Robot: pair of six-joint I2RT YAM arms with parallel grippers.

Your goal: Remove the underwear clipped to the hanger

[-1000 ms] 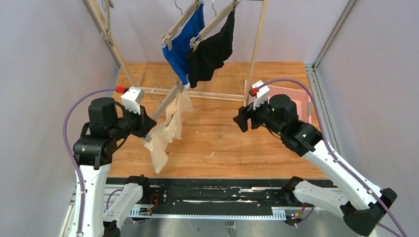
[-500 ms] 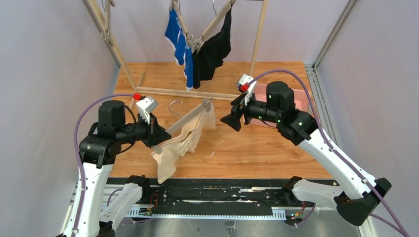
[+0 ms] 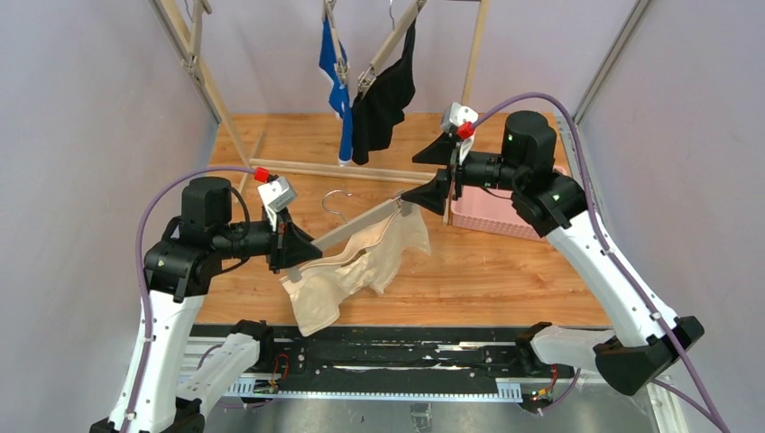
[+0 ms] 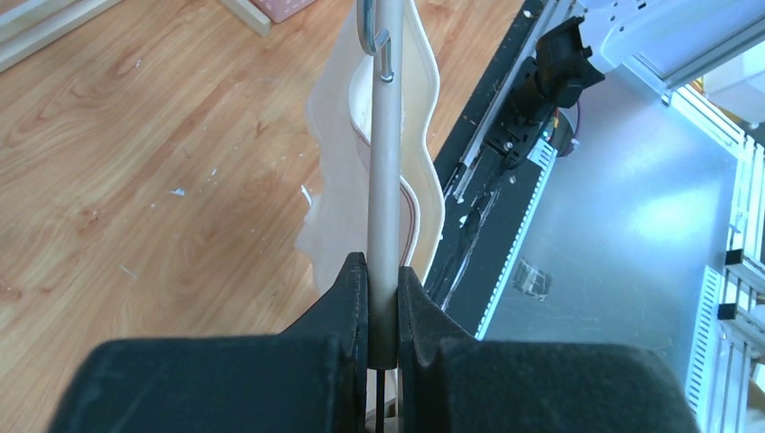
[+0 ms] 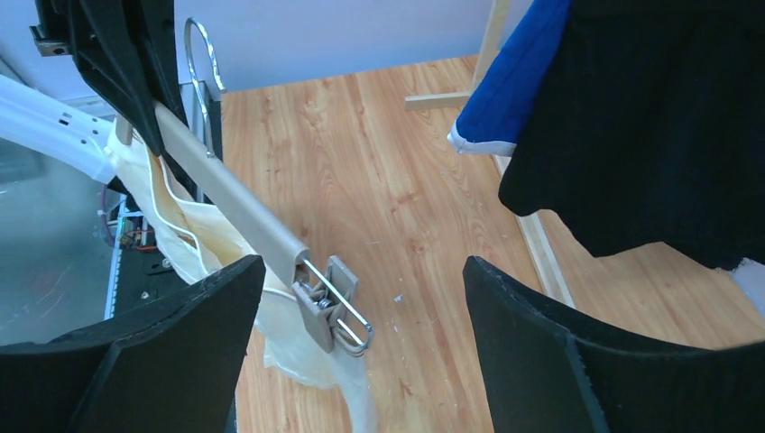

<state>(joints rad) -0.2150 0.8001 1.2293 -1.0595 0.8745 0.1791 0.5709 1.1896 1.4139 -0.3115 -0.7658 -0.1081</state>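
My left gripper (image 3: 290, 246) is shut on one end of a beige clip hanger (image 3: 347, 232), holding it above the table; its bar (image 4: 386, 171) runs between my fingers. The cream-beige underwear (image 3: 356, 271) hangs clipped under it and also shows in the left wrist view (image 4: 338, 153). My right gripper (image 3: 435, 173) is open at the hanger's far end, its jaws wide on either side of the end clip (image 5: 336, 302), apart from it. The blue underwear (image 3: 337, 86) and the black underwear (image 3: 383, 99) hang clipped on hangers on the rack behind.
A wooden rack (image 3: 474, 63) stands at the back with its base bar (image 3: 361, 171) across the table. A pink basket (image 3: 501, 216) sits at the right under my right arm. A black rail (image 3: 379, 356) runs along the near edge.
My left gripper has swung the hanger with the cream underwear toward the right and more level. My right gripper has risen and moved to the hanger's end clip. The blue underwear has swung edge-on.
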